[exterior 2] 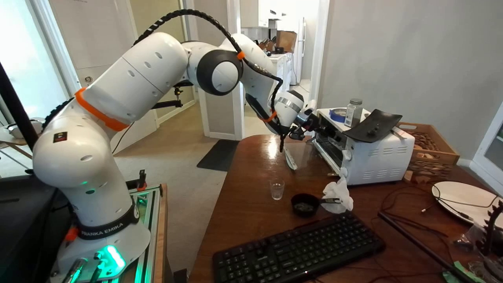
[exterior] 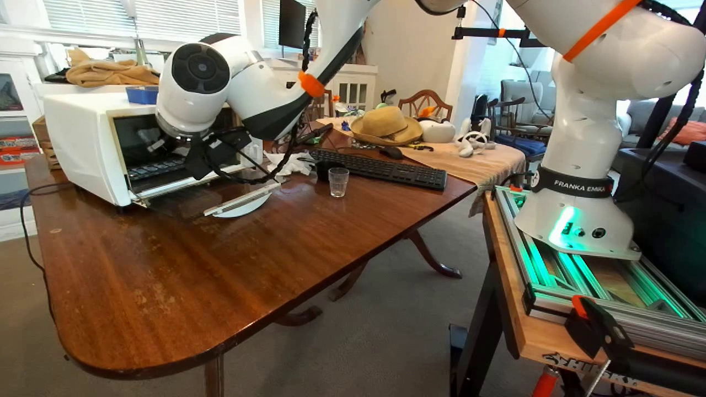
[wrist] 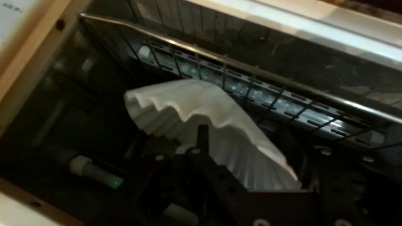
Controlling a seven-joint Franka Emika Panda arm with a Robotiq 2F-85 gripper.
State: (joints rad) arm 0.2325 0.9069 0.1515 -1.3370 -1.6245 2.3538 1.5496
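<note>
the gripper (wrist: 232, 157) looks to be holding nothing: its fingers stand apart, with a frilly white paper cup (wrist: 185, 94) between them, inside the toaster oven (exterior 2: 381, 157). any pull back should be slow and straight, so no finger snags the soft paper or bumps the wire rack (wrist: 179, 44) nearby. only the wrist view shows the paper; a jar (exterior 2: 353, 113) and a black tray (exterior 2: 382, 118), up above the gripper, show just in an exterior view.

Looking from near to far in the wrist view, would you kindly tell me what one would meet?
The gripper → white pleated coffee filter → wire oven rack → heating tube behind the rack's bars.
</note>
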